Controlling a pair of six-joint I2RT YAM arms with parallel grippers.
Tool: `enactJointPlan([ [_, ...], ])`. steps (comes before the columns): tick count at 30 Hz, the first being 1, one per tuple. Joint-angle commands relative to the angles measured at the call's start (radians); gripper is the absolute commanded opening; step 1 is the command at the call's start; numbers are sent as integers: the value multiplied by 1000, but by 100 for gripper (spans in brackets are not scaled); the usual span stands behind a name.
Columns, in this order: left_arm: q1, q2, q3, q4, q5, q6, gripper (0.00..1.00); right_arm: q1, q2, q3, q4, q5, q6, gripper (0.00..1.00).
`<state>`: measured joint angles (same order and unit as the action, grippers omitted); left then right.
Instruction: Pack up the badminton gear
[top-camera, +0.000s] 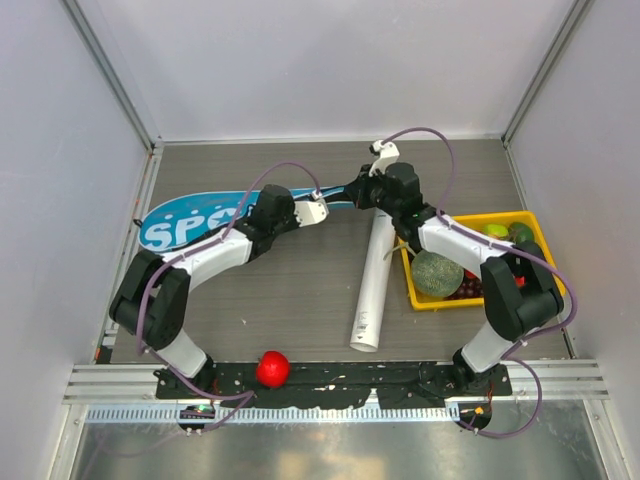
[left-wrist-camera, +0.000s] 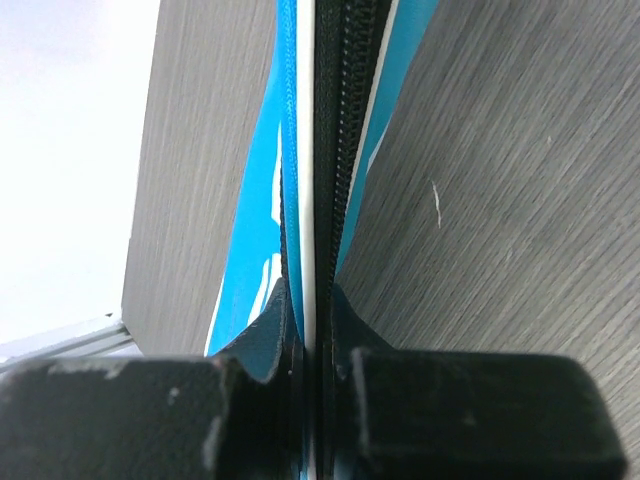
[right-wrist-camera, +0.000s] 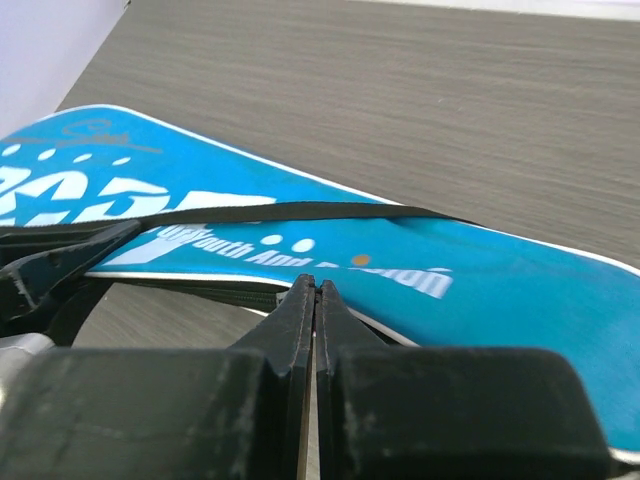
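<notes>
Left gripper (left-wrist-camera: 315, 335) pinches zipper edge of large blue fabric racket bag (left-wrist-camera: 248, 250), shown in its wrist view and the top view. Right gripper (right-wrist-camera: 316, 292) pressed together by bag's edge, grip unclear. Top view: bag far-left, long white tube (top-camera: 372, 285) centre.

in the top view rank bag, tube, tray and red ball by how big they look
1. bag: largest, though partly hidden.
2. tray: about as long as the tube, but it covers more area.
3. tube: long but thin.
4. ball: smallest by far.
</notes>
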<state>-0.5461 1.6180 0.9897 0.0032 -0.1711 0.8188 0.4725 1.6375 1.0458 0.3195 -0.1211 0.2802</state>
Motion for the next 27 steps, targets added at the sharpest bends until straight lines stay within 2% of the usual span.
enactJointPlan([
  [1,11,-79,-8,12,19,-23,0,-75,-79,-7,78,100,-19,5],
  [9,40,-127,3,-42,39,-61,0,-173,-154,-64,81,156,-7,5],
  [19,89,-257,-40,-97,166,-50,0,-319,-160,-86,133,136,54,5],
  [23,92,-260,-16,-123,193,-81,0,-344,-148,-79,153,9,71,5],
  [25,92,-257,-2,-124,180,-105,0,-344,-168,-63,90,-67,74,10],
  [27,92,-251,24,-132,141,-128,0,-344,-209,-69,63,-165,91,22],
])
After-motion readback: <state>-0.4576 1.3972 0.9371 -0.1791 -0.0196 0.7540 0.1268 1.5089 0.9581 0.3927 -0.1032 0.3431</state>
